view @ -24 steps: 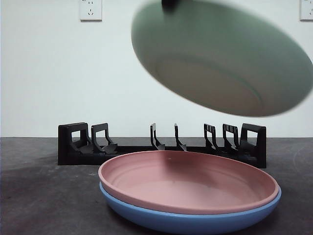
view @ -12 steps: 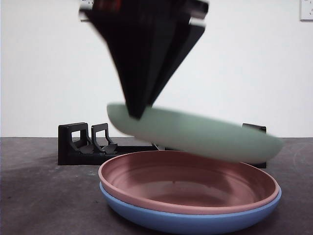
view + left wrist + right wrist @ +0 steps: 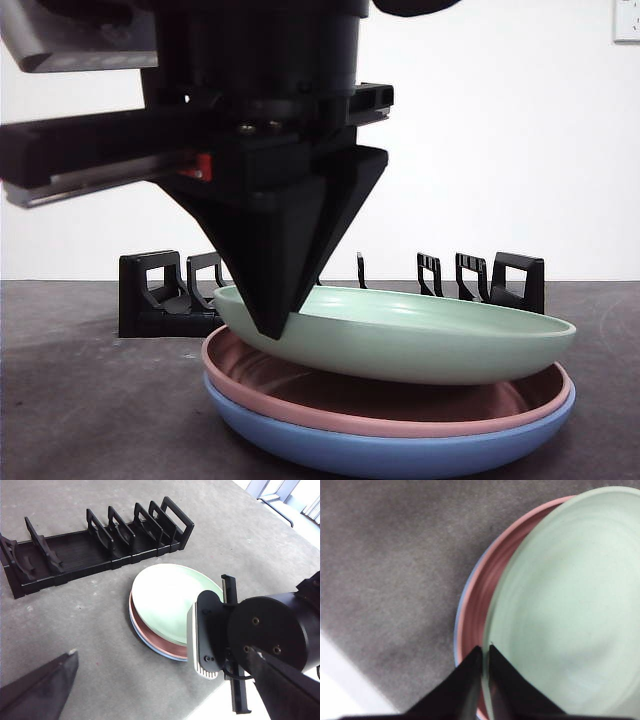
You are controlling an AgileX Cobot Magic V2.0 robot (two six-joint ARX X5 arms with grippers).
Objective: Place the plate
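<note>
A pale green plate [image 3: 420, 335] [image 3: 570, 605] lies over a pink plate [image 3: 300, 392] that is stacked on a blue plate [image 3: 400, 455]. My right gripper [image 3: 275, 325] [image 3: 485, 652] comes down from above and is shut on the green plate's near-left rim. That rim sits slightly higher than the far side, which is down in the pink plate. From high up, the left wrist view shows the stack with the green plate [image 3: 170, 600] on top. My left gripper [image 3: 160, 652] hangs open well above the table, holding nothing.
A black plate rack [image 3: 150, 300] [image 3: 75, 555] with several empty upright slots stands behind the stack on the dark grey table [image 3: 80, 400]. A white wall with sockets is behind it. The right arm's body [image 3: 270, 630] fills the space beside the stack.
The green plate came down from high in the air, levelled out and now lies on the pink plate. The right gripper descended with it, still gripping its rim.
</note>
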